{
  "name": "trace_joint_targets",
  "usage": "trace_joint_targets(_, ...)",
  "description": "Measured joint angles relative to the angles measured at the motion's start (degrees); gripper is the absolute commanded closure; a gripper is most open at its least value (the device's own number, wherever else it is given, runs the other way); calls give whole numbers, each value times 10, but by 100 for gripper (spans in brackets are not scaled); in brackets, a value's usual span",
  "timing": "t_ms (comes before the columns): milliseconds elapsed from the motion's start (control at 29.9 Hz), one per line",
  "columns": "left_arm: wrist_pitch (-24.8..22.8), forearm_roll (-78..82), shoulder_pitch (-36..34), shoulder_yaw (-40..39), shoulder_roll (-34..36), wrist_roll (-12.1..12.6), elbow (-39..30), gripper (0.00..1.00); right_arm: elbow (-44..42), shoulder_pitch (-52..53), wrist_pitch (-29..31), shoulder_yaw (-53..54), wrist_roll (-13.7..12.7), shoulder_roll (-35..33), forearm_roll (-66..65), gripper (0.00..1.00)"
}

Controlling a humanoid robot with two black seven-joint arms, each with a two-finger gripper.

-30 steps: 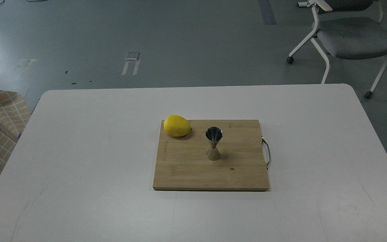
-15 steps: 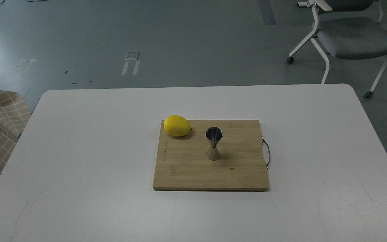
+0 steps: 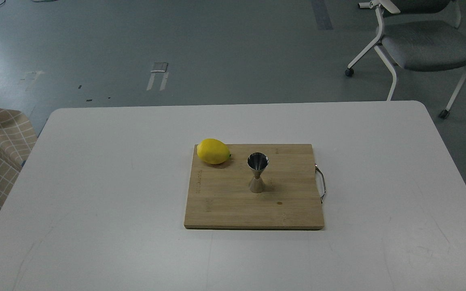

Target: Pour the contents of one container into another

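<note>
From the head view, neither arm reaches into the picture, so the pose of the arms and how the left and right grippers stand cannot be told. A stainless-steel jigger (image 3: 257,172) stands upright near the middle of a bamboo cutting board (image 3: 233,206), its wider open cone facing up and its narrow waist above the lower cone that rests on the wood. A yellow lemon (image 3: 213,151) lies on the board's far left corner, well apart from the jigger. The board has a metal handle (image 3: 321,182) on its right edge and sits flat on a white table (image 3: 95,182). Beyond the table, on the grey floor, stands a grey office chair (image 3: 423,44) at the upper right. The glass tumbler does not show anywhere here.
</note>
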Motion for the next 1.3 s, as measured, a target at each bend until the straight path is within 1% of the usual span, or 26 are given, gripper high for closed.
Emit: trace_joint_targets(1304,0,0,0,0,0,0,0,1,0,0,0,0,0,0,0,0)
